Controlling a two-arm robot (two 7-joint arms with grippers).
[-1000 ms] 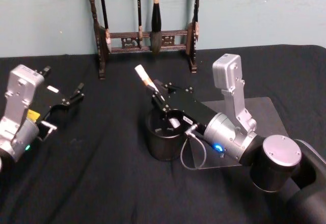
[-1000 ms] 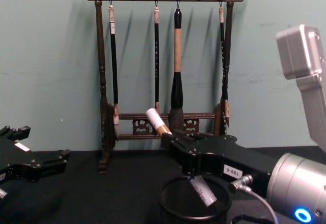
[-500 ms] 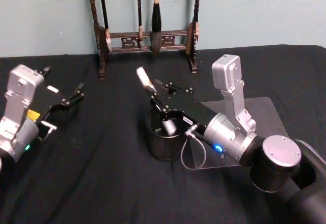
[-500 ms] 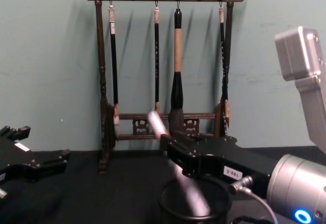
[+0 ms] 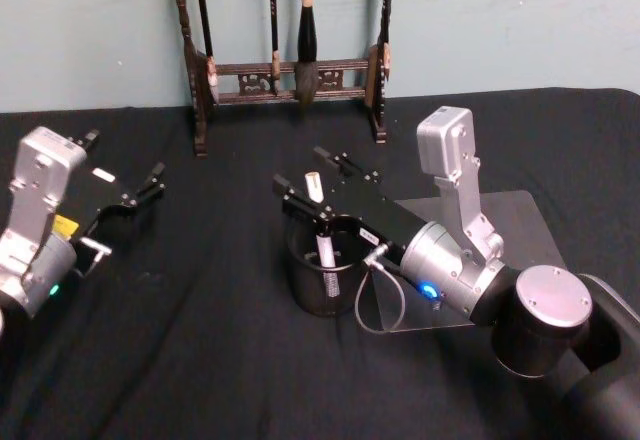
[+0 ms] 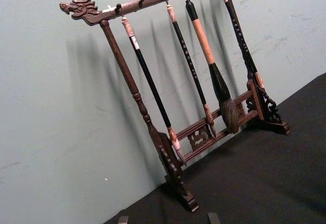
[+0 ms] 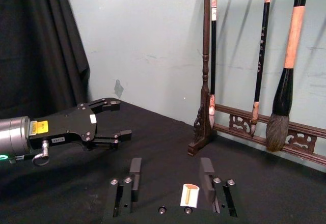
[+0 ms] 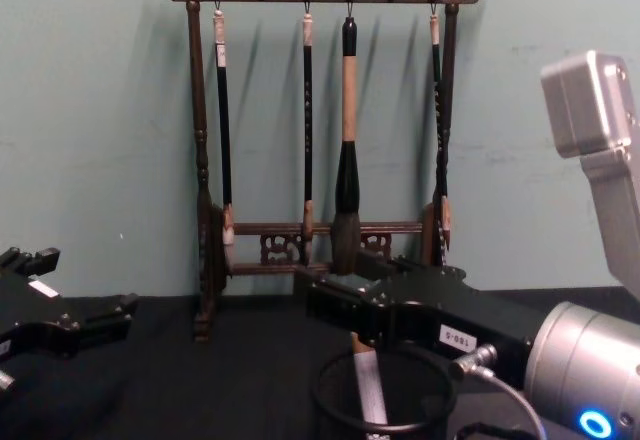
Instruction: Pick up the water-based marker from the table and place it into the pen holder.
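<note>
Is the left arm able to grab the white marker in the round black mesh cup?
Probably not: the open right gripper sits over the black mesh cup, flanking the white marker.

You are watching your right gripper (image 5: 297, 165) let go: its fingers (image 7: 135, 170), which were closed on the water-based marker (image 5: 324, 248) a second ago, are now standing spread wide apart. The marker, which was leaning tilted above the cup, is now standing nearly upright inside the pen holder (image 5: 305, 292), with its pale end poking up past the rim between the fingers.
</note>
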